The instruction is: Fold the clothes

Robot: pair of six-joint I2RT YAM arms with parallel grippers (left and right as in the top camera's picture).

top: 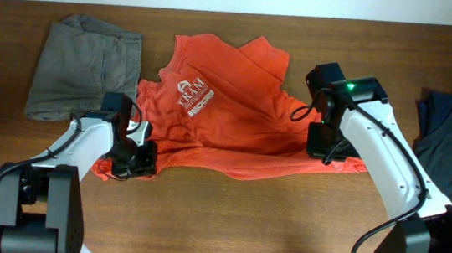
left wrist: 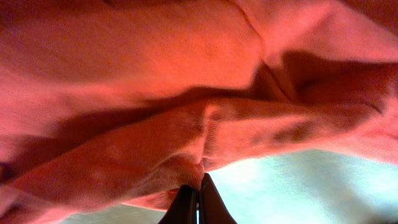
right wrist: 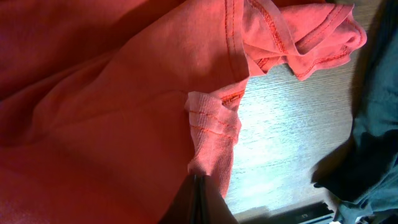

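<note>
Left gripper (top: 134,157) and right gripper (top: 325,145) are both closed, each pinching the near edge of the orange-red T-shirt (top: 236,111) at mid-table (top: 241,221). White chest lettering (top: 193,96), tilted, appears to read "FRAM". Long axis runs left-right.

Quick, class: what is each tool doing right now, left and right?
Left tool: closed, pinching the orange-red T-shirt.
Right tool: closed, pinching the same shirt's hem.

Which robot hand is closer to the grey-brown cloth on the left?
Left. The left gripper pinches the orange-red T-shirt close by the grey-brown fabric garment; the right gripper pinches the shirt's far side.
</note>
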